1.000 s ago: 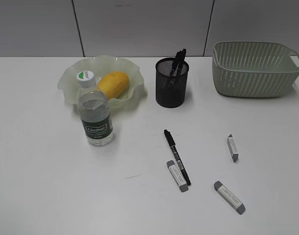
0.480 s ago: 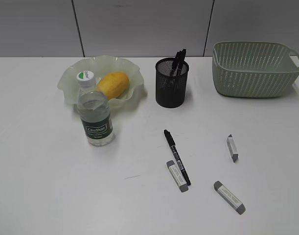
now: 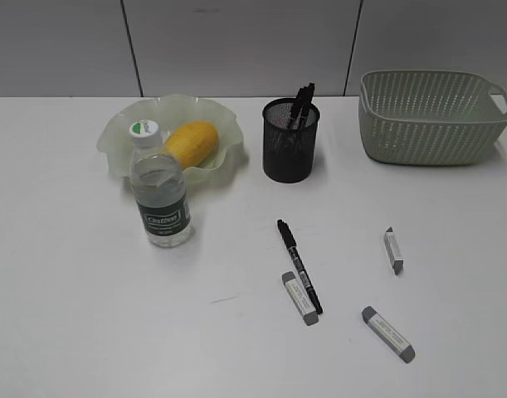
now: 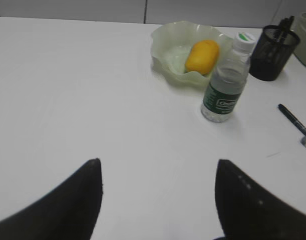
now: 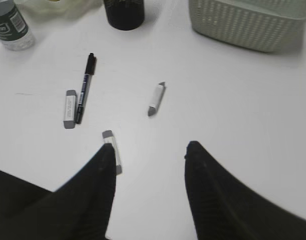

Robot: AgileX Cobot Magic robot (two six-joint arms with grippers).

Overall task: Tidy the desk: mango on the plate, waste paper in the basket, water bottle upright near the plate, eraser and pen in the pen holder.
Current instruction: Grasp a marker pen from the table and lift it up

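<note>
Bright even light, soft shadows (wrist views blurry)

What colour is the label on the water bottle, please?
Dark green with white lettering, on the water bottle; clearest in the exterior view.

Ahead of the left gripper [image 4: 158, 190] the desk [image 4: 92, 100] lies bare up to the bottle [image 4: 226, 82], which stands just before the plate [image 4: 168, 47]. Close ahead of the right gripper [image 5: 150, 160] lie three erasers [image 5: 156, 99] and a pen [image 5: 85, 87]; one eraser [image 5: 112, 150] seems almost at its left finger [image 5: 100, 175]. Farther ahead stand the holder [image 5: 123, 12] and basket [image 5: 243, 25].
</note>
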